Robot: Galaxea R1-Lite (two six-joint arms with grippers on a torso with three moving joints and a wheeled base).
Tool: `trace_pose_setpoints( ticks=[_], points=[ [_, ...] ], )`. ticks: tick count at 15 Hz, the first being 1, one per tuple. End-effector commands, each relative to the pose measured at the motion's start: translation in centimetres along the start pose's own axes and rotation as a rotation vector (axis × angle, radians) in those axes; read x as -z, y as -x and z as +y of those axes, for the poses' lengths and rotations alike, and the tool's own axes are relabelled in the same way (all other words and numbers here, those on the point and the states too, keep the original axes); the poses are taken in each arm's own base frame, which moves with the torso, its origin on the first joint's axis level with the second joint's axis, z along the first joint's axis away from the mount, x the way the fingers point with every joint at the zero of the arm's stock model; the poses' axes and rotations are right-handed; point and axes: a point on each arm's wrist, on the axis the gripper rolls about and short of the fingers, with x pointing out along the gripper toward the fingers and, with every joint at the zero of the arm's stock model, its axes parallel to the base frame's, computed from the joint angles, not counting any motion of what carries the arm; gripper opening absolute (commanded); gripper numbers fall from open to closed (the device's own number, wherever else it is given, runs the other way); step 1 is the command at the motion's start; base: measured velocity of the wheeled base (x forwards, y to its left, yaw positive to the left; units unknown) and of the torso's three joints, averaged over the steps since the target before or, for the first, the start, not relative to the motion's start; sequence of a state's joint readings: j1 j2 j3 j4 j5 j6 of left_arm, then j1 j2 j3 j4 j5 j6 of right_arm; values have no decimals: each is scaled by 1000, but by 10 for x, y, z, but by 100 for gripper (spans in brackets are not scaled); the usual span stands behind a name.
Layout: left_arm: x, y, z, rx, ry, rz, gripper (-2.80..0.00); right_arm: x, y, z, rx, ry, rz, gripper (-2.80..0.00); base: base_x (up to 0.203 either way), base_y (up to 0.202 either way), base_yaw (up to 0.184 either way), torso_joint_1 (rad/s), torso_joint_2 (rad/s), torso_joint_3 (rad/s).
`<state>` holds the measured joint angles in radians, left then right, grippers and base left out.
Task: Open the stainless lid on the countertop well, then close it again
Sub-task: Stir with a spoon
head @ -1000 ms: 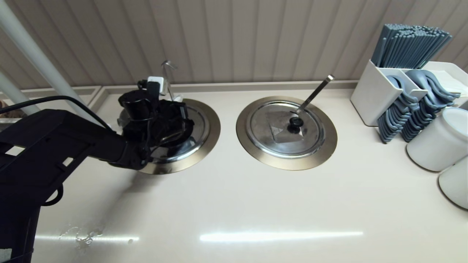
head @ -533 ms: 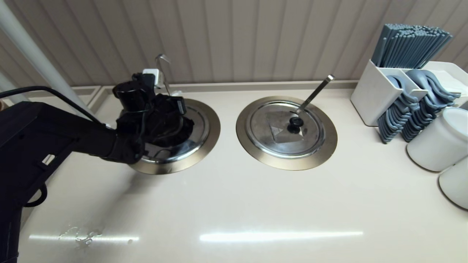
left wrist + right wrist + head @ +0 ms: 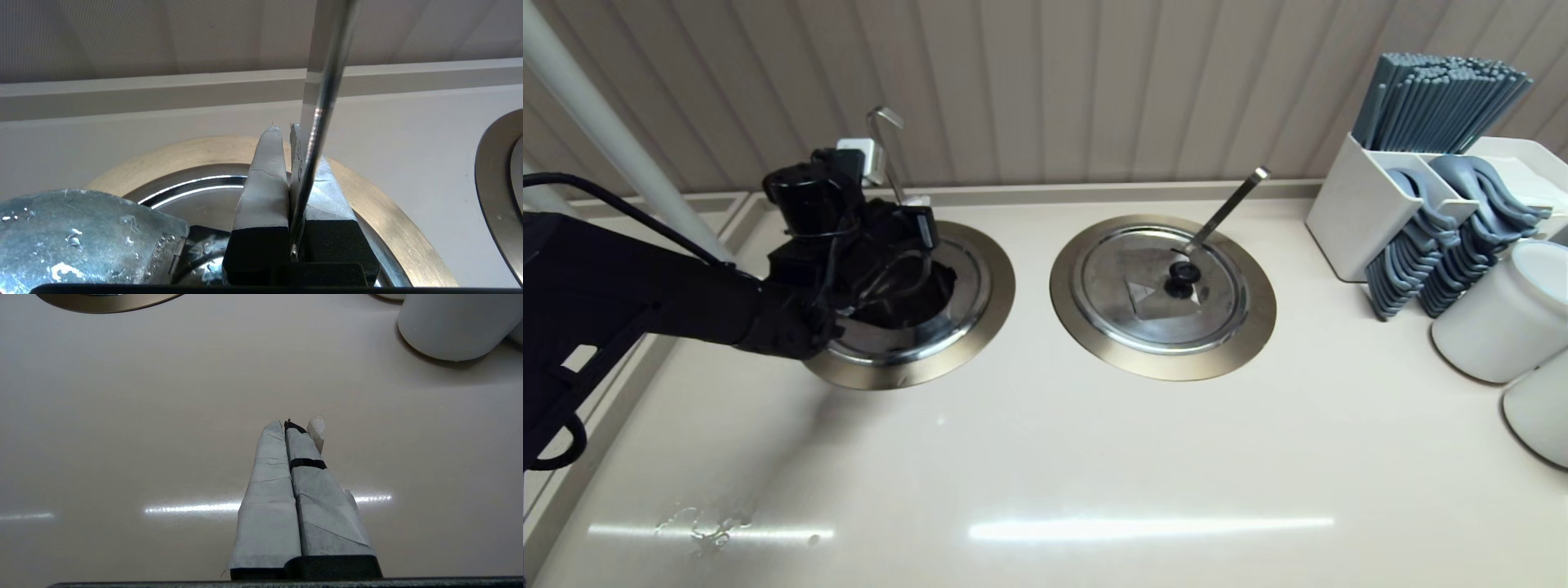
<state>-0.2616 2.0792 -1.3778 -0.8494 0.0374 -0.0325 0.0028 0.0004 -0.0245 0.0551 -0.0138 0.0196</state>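
The stainless lid (image 3: pixel 935 331) lies in the left countertop well, inside its bronze rim ring (image 3: pixel 1001 286). My left arm covers most of the lid and hides its knob. My left gripper (image 3: pixel 913 211) reaches over the far side of the lid (image 3: pixel 192 196). In the left wrist view this gripper (image 3: pixel 286 128) is shut on the thin hook-ended ladle handle (image 3: pixel 322 81), which runs up between the fingers. The handle's hook (image 3: pixel 882 118) stands above the wrist against the wall. My right gripper (image 3: pixel 292 424) is shut on nothing, over bare counter.
A second well (image 3: pixel 1258 318) to the right holds a lid (image 3: pixel 1160 290) with a grey patch, a black knob and a straight ladle handle (image 3: pixel 1229 208). White utensil holders (image 3: pixel 1347 220) and white pots (image 3: pixel 1503 318) stand at the right. A wall runs close behind.
My left wrist has lifted and drawn back to the left, and the ladle's hook has risen with it. The right-hand well and lid are unchanged.
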Motion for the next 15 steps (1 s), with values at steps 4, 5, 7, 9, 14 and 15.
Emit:
trace_pose_setpoints(
  ticks=[4,5,7,9,14,15],
  points=[
    [-11,10,-3,35,8,17,-280,0,0,0,0,1,0,-280,0,0,0,0,0,0],
    [-12,12,-4,61,9,34,-280,0,0,0,0,1,0,-280,0,0,0,0,0,0],
    [-8,14,-3,65,3,56,-280,0,0,0,0,1,0,-280,0,0,0,0,0,0],
    [-9,20,-3,85,-4,112,-280,0,0,0,0,1,0,-280,0,0,0,0,0,0],
    [-6,23,9,79,-67,178,-280,0,0,0,-2,1,0,-280,0,0,0,0,0,0],
    [-6,24,12,73,-84,202,-280,0,0,0,0,1,0,-280,0,0,0,0,0,0]
  ],
)
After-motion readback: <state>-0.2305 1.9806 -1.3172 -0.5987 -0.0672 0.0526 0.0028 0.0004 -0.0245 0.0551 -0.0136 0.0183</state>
